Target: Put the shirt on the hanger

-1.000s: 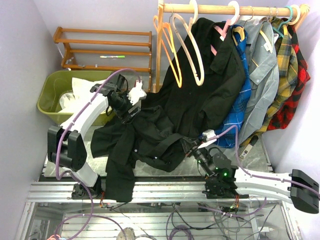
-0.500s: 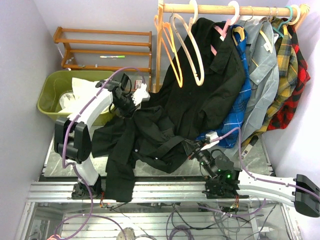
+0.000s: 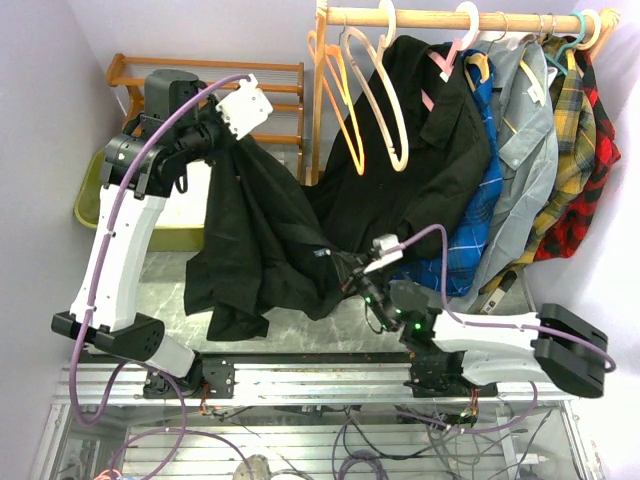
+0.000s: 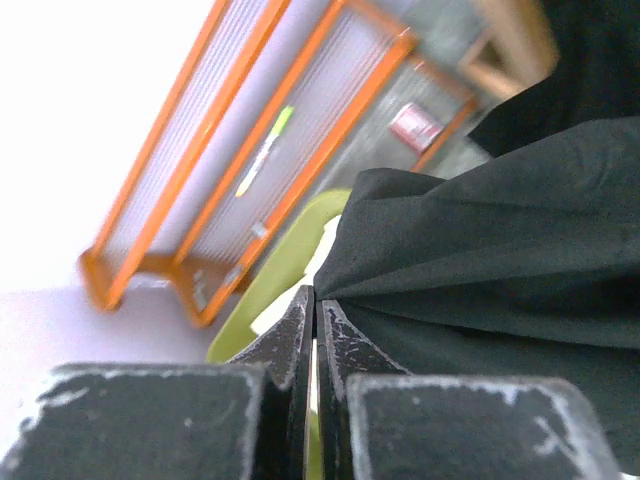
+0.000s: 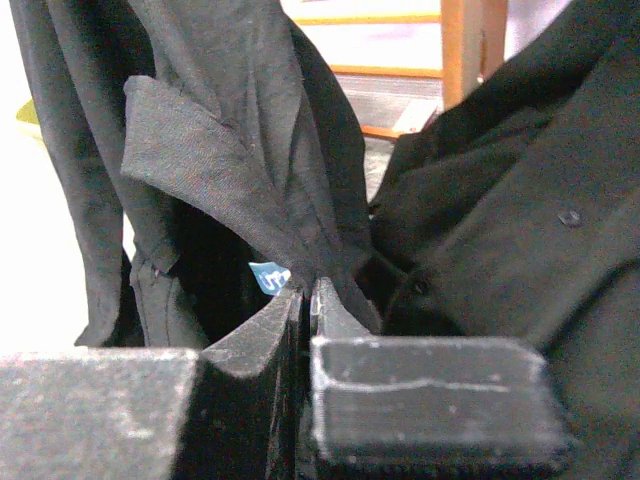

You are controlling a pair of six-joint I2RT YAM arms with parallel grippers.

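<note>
Holding black shirt [image 3: 255,230] up, left gripper [image 4: 313,305] high & right gripper [image 5: 307,290] low, both clamped on fabric; next, prob.: spread it over cream hanger [image 3: 395,163].

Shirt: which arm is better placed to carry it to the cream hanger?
Probably left: the left gripper holds the shirt raised about level with the cream hanger; the right gripper pinches it low.

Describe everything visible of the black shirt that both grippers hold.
The shirt is large, black, of soft matte fabric full of folds. The left gripper pinches one edge high up; the right gripper pinches it lower, beside a collar-like flap and a small blue label. Between them it sags in a wide drape, and its lowest end reaches the table. On its right it touches another black shirt on the rail.
</note>
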